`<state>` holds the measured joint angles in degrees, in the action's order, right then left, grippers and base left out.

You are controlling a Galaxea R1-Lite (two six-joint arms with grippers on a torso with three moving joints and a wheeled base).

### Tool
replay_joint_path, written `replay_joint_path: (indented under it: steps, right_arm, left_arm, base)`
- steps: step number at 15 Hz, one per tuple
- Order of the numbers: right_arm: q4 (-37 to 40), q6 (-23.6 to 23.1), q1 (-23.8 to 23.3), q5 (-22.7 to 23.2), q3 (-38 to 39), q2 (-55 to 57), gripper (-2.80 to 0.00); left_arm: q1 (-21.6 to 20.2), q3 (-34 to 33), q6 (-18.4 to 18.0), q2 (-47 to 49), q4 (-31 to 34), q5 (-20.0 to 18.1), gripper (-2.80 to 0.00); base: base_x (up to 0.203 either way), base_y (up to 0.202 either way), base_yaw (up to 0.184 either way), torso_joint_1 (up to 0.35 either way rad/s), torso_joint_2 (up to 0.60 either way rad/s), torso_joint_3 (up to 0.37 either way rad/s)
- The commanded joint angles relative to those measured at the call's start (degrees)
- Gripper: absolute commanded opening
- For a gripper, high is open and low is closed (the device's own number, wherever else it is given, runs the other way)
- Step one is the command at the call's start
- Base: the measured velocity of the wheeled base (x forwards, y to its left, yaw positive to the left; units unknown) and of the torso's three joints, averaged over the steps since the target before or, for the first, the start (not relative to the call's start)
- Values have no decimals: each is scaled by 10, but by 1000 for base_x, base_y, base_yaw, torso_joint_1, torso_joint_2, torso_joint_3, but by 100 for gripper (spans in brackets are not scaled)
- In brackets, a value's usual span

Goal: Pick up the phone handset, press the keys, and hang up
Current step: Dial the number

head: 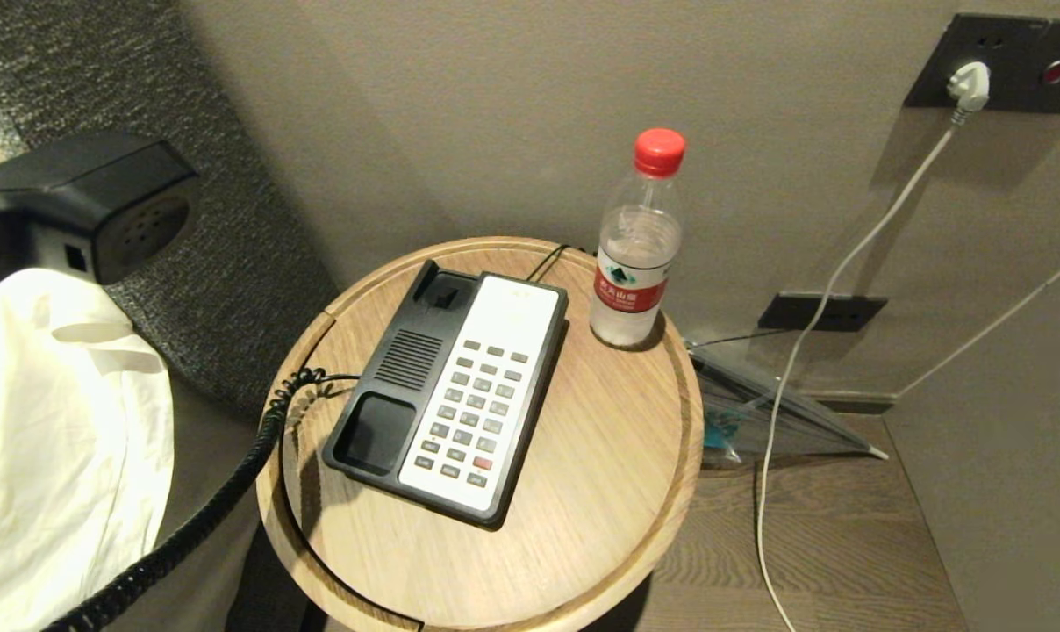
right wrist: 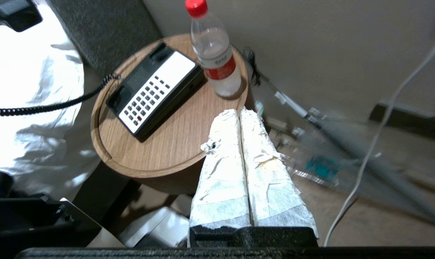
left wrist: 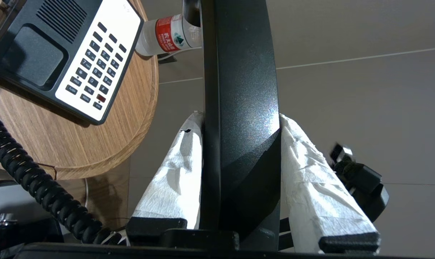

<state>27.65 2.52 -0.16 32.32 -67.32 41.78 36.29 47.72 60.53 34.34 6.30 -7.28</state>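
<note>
The black phone handset [head: 100, 202] hangs in the air at the far left of the head view, perforated end facing the table. My left gripper [left wrist: 239, 116] is shut on its middle [left wrist: 239, 72], one tissue-wrapped finger [left wrist: 174, 172] pressed to each side. The coiled cord [head: 232, 491] runs from the handset to the black-and-white phone base [head: 425, 360], which lies on the round wooden table [head: 583, 527] with its cradle empty and its keys [head: 473, 404] uncovered. My right gripper [right wrist: 239, 111] is shut and empty, off the table's edge, pointing towards the base [right wrist: 156, 90].
A water bottle [head: 635, 254] with a red cap stands at the back right of the table, close to the base. White bedding [head: 47, 439] lies to the left. A white cable [head: 802, 351] hangs from a wall socket [head: 1004, 66] to the floor on the right.
</note>
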Motion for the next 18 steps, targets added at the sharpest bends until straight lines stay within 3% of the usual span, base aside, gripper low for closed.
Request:
replay_joint_path:
  steps: [1, 5, 10, 13, 18]
  right_arm:
    - [2, -1, 1, 5, -14, 63, -280]
    - [34, -2, 32, 10, -30, 109, -280]
    - [53, 1, 143, 7, -51, 179, -280]
    - [110, 2, 203, 0, -75, 220, -280]
    - [118, 5, 295, -42, -96, 296, -280]
  left_arm:
    - [0, 1, 4, 0, 0, 0, -280]
    - [0, 1, 1, 0, 0, 0, -280]
    - [0, -4, 3, -2, 1, -1, -280]
    - [0, -6, 1, 2, 0, -1, -280]
    - [0, -11, 1, 4, 0, 0, -280]
  base:
    - [0, 0, 0, 0, 0, 0]
    - [0, 0, 0, 0, 0, 0]
    - [0, 0, 0, 0, 0, 0]
    - [0, 0, 0, 0, 0, 0]
    - [0, 0, 0, 0, 0, 0]
